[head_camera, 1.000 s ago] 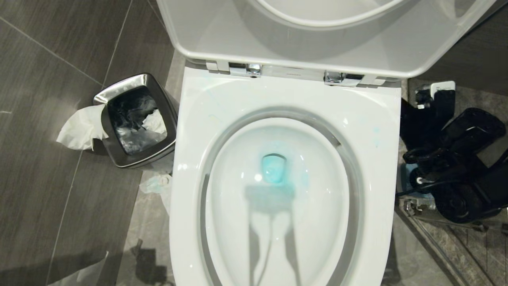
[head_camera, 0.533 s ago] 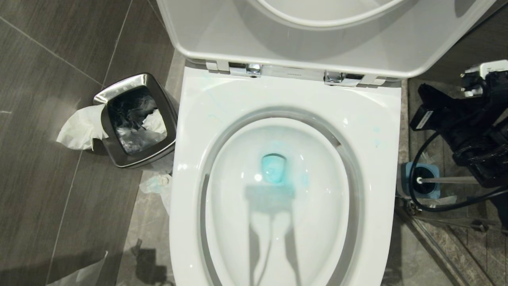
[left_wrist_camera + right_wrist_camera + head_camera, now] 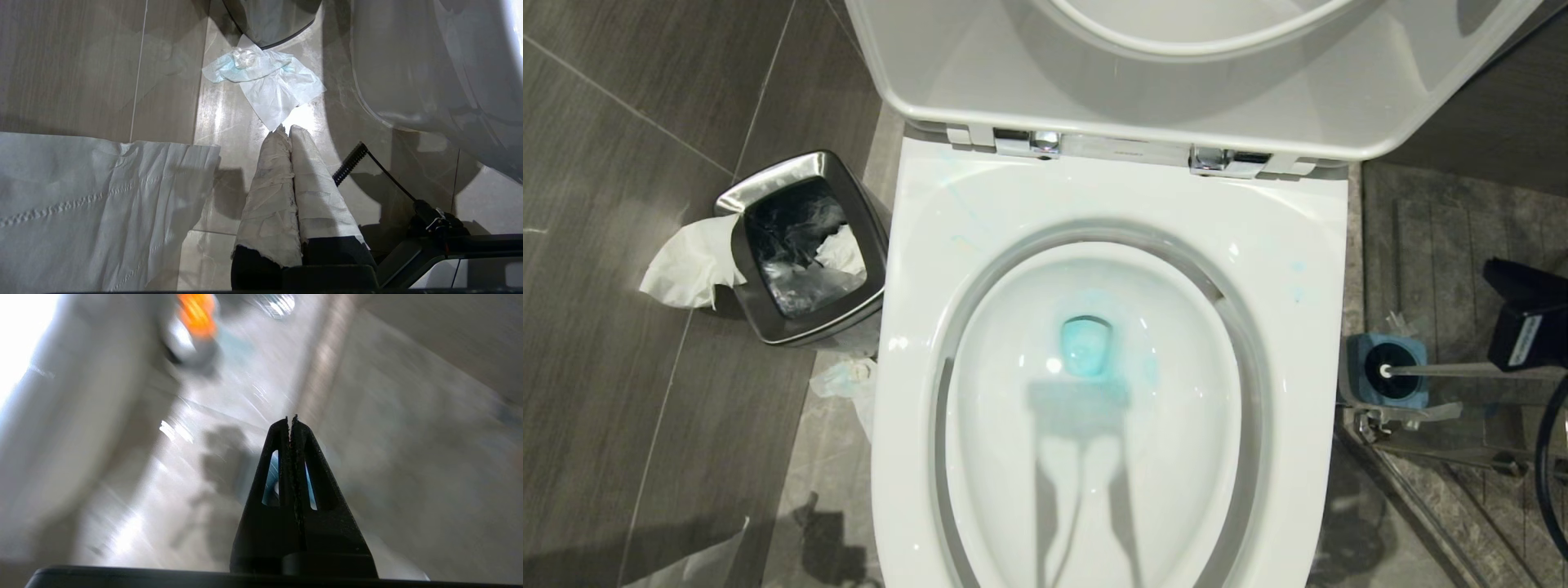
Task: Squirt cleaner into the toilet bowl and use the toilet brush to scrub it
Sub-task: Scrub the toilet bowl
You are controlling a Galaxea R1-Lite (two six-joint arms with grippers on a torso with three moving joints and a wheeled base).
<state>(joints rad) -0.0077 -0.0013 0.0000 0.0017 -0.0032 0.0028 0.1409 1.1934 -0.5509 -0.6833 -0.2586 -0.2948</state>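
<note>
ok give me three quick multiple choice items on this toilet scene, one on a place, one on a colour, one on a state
1. Where is the brush?
A. in the bowl
B. in its holder, on the robot's right of the toilet
C. in the bin

2. What colour is the water in the bowl?
A. teal-blue
B. yellow
C. clear

3. How is the right claw?
A. open wide
B. shut on the brush
C. shut, holding nothing

Answers:
1 B: the handle sticks out of the blue-topped holder.
2 A: the water is tinted teal.
3 C: the right wrist view shows its tips pressed together with nothing between.
</note>
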